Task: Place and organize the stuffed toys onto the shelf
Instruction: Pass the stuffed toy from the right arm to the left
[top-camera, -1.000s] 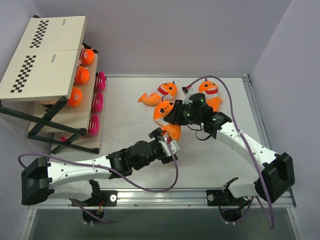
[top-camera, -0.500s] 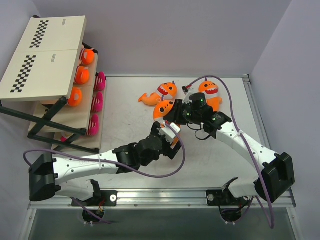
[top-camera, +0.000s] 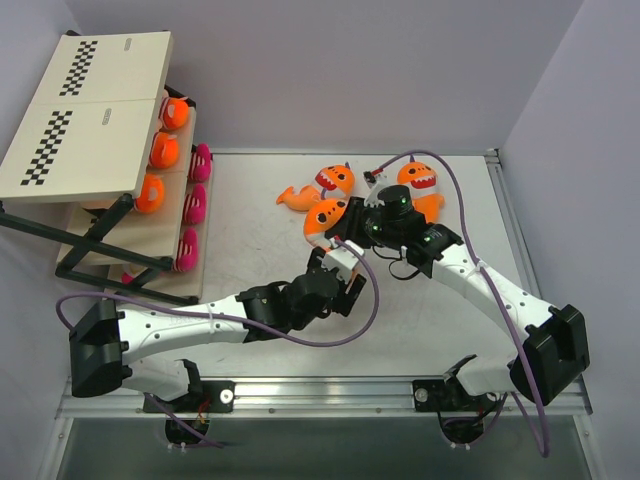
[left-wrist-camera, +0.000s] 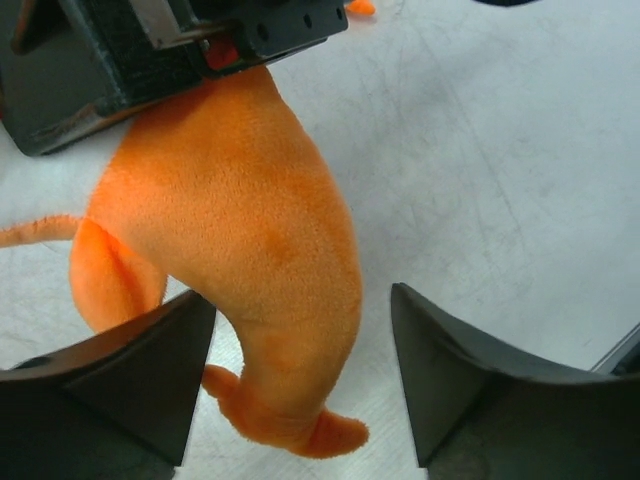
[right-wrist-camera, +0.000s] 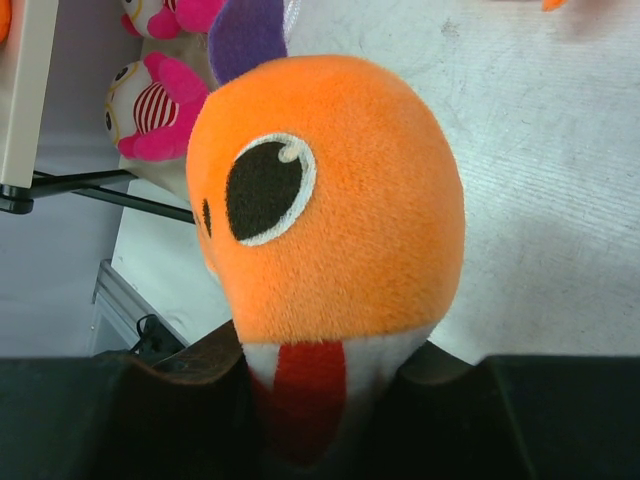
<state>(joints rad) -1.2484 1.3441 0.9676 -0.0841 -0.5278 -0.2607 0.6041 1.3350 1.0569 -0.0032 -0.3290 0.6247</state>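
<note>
— Right wrist view: our right gripper (right-wrist-camera: 322, 385) clamps the plush orange shark (right-wrist-camera: 330, 210) at its mouth, fingers mostly cut off.
— We see our left gripper (left-wrist-camera: 300, 295) spread apart around its tail, near the middle of the worktop (left-wrist-camera: 500, 150).

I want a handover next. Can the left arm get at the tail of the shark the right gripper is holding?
Probably yes. The left gripper is open, with a finger on each side of the tail of the shark. The right gripper clamps only its head end.
</note>
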